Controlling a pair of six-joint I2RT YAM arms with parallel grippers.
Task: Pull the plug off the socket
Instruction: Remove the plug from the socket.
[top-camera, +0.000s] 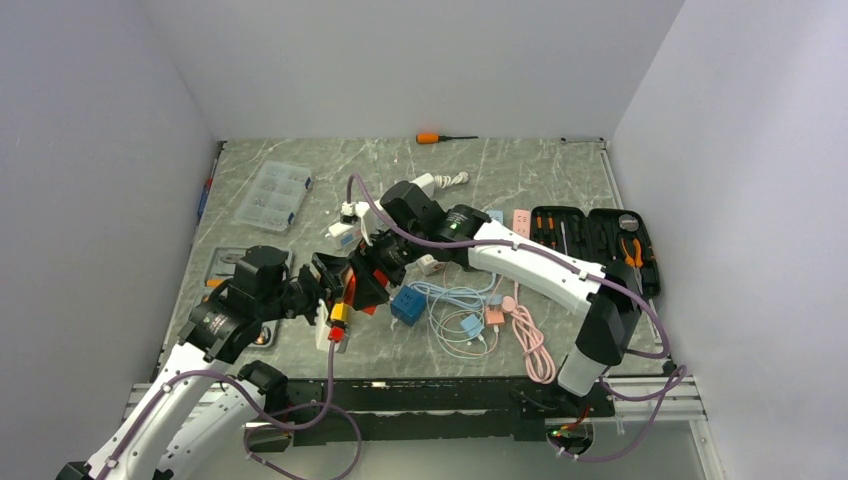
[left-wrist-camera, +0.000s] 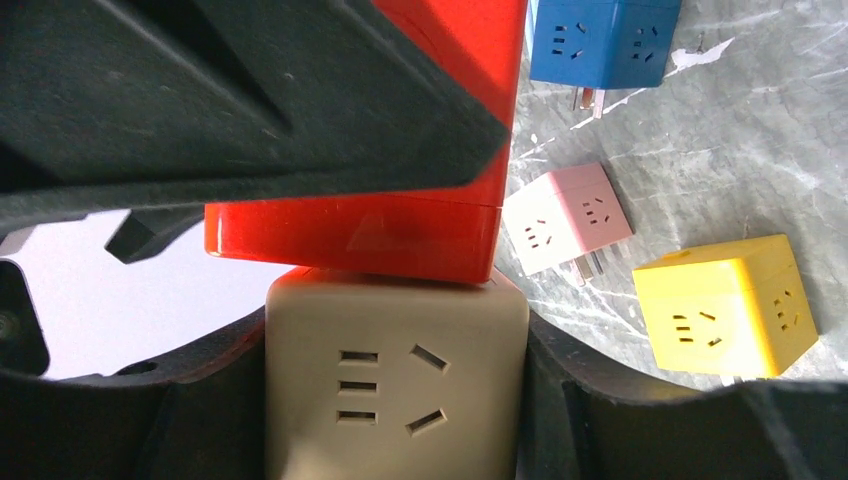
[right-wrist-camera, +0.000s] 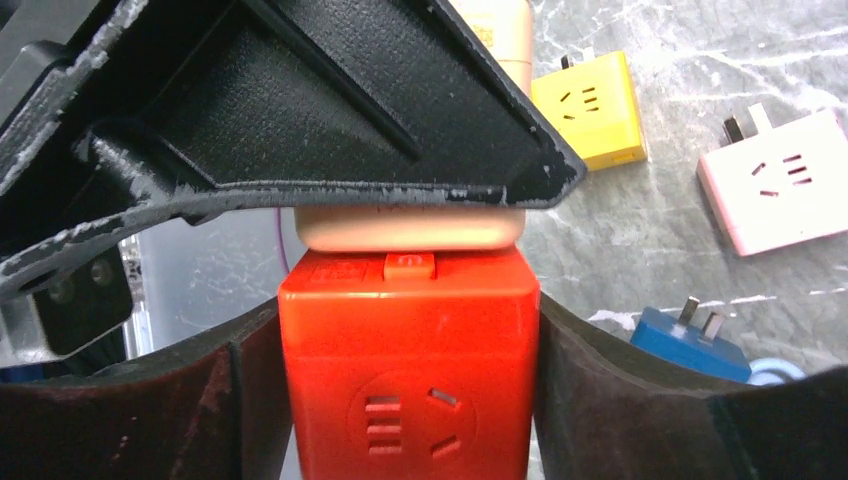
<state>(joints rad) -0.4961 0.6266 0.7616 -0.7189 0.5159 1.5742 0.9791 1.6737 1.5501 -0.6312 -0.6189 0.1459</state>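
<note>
Item 1. Beige cube (left-wrist-camera: 395, 385), a plug-in socket block with slots on the face turned to the left wrist camera. It is clamped in the left gripper (left-wrist-camera: 395, 410), with one dark finger (left-wrist-camera: 620, 420) pressed on each side.

Item 2. Red cube (right-wrist-camera: 405, 380), the same kind of block, with a small button on its top face. It is between the fingers of the right gripper (right-wrist-camera: 405, 410), which are opening and not tight against its flanks.

Items 1 and 2 are joined face to face with no gap showing. The prongs are hidden, so I cannot tell which block is plugged into which. The pair is held above the table (top-camera: 560, 175), left of the middle and nearer the near edge than the far one.

Item 3. Loose blocks on the table beside the pair: a yellow cube (left-wrist-camera: 725, 305), a pink cube (left-wrist-camera: 565, 215) lying with its prongs showing, and a blue cube (left-wrist-camera: 600, 40).

Item 4. Light blue cables (top-camera: 455, 300) and a pink cable (top-camera: 530, 345), tangled between the middle and the near edge.

Item 5. Open tool case (top-camera: 595, 240) at the right edge.

Item 6. Clear parts box (top-camera: 272, 195) toward the far left corner.

Item 7. Orange screwdriver (top-camera: 440, 138) along the far edge.
</note>
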